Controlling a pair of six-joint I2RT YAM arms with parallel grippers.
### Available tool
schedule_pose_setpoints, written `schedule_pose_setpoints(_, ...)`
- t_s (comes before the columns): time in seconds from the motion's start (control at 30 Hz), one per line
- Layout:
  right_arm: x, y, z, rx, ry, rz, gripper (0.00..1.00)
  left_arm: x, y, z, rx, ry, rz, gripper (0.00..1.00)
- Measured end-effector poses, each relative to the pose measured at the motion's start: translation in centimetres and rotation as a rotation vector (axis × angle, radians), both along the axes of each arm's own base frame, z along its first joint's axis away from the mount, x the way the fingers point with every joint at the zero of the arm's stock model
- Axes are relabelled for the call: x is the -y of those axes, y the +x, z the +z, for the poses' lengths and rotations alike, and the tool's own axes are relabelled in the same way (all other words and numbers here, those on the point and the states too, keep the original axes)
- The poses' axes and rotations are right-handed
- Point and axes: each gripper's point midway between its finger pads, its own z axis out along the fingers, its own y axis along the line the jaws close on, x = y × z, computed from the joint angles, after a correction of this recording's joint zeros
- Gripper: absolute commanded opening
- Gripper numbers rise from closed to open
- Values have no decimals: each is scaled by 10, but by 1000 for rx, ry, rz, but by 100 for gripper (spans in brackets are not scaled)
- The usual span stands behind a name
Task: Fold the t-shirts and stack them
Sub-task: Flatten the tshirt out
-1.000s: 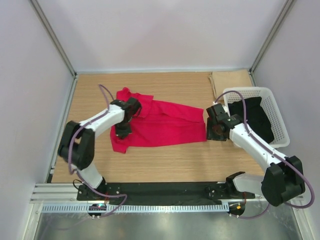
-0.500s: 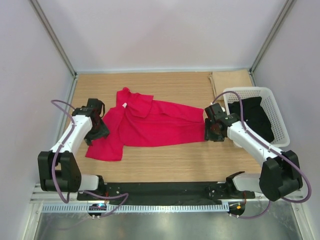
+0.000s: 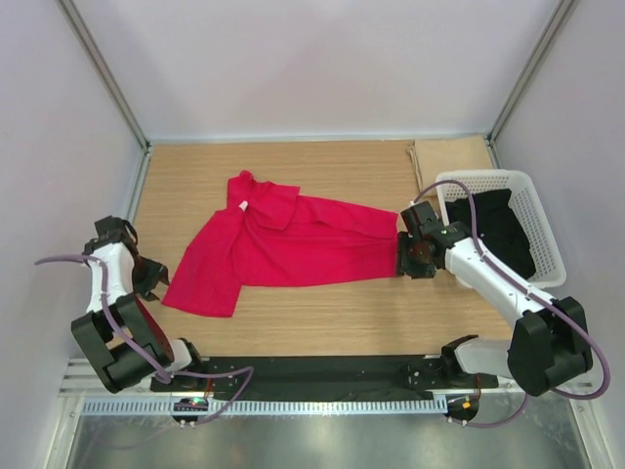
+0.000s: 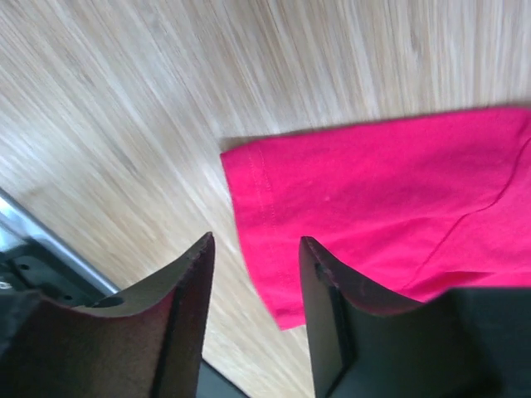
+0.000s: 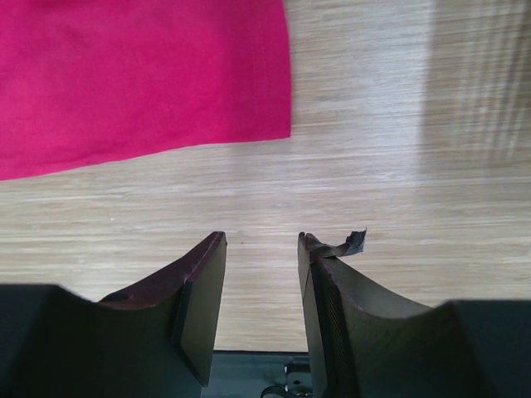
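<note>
The red t-shirt [image 3: 293, 244] lies spread across the middle of the wooden surface [image 3: 322, 318]. Its collar, with a small white label, points toward 11 o'clock, its hem toward 3 o'clock, and one sleeve is fanned out flat toward 7 o'clock. The cloth is rumpled, with a crease running along the upper body. The left claw [image 3: 146, 277] sits off the shirt at about 8 o'clock from it, near the left edge of the surface. In its wrist view the left claw [image 4: 255, 245] has its fingers partly apart with nothing between them, and the hemmed corner of the sleeve [image 4: 390, 191] lies just ahead on bare wood. The right claw [image 3: 410, 256] is at the shirt's 3 o'clock end, just beside the hem. Its wrist view shows the right claw [image 5: 261, 240] about half open and empty over bare wood, the red hem corner [image 5: 141, 75] apart from the fingertips toward 11 o'clock. A white lattice basket [image 3: 535, 195] holding a dark garment [image 3: 493, 230] stands at the 3 o'clock side of the surface. A folded tan cloth [image 3: 449, 154] lies at its 1 o'clock corner.
</note>
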Motion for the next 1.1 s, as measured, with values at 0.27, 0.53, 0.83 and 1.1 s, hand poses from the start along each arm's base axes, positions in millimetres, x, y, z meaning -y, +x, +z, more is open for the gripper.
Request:
schedule_pose_setpoints(0.27,-14,-4,-4,-38,68,31,47,-9,12,-11,42,-61,70,46)
schedule_pose_setpoints(0.53,-26,-5,-13,-83,112,66,46,-18,14,-25,-5,-65,34,38)
schedule_pose_setpoints(0.83,-33,-5,-19,-109,134,115,45,-22,16,-37,-10,-57,6,48)
schedule_pose_setpoints(1.1,-35,-6,-27,-141,139,122,45,-14,1,-59,-71,-84,39,43)
